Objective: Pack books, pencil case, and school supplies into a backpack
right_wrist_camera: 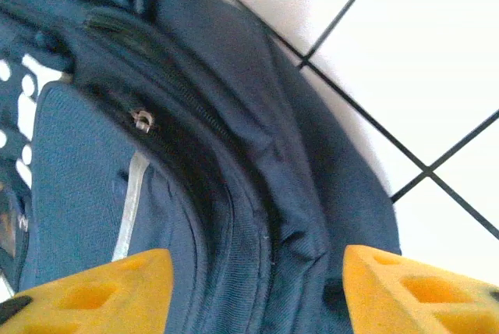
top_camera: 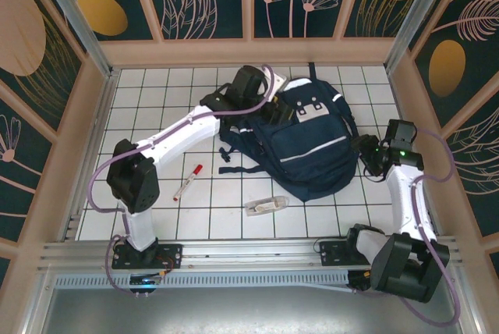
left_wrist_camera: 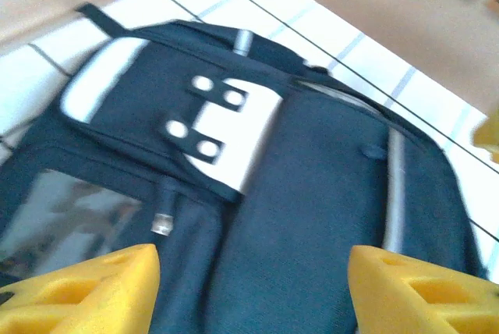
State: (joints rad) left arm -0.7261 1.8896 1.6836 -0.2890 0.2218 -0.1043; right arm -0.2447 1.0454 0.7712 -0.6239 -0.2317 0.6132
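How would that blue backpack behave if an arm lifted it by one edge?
Probably floppy: the backpack lies slumped flat on the table, and its fabric is creased and folded. It would likely sag and drag rather than lift as one piece. Pushed, it looks more apt to bunch up than slide.

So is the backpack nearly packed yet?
Not quite. Done: hard to say, since the inside of the backpack is hidden. In hand: nothing; the left gripper and right gripper are both open at the backpack. Left: the marker and the small clear case lie out on the table.
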